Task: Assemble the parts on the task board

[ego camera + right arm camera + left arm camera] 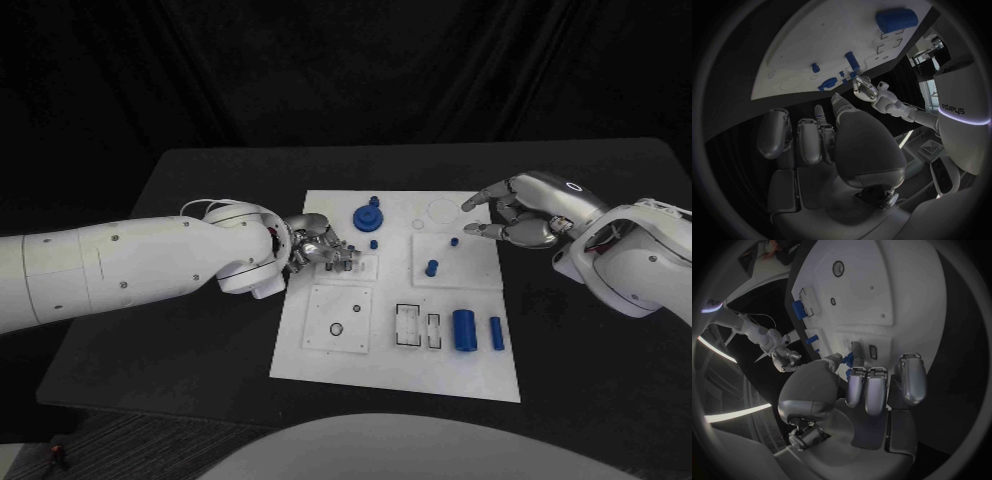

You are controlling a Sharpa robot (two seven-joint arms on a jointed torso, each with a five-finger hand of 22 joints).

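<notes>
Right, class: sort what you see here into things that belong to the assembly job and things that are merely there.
Belongs to the job:
task board
blue gear-like part
small blue peg
large blue cylinder
slim blue cylinder
left hand
right hand

Merely there:
black table

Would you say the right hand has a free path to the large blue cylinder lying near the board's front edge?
Probably yes. The right hand hovers over the task board's far right part, and the large blue cylinder lies nearer the robot on that same side with nothing above it. The left hand works on the board's other side.
</notes>
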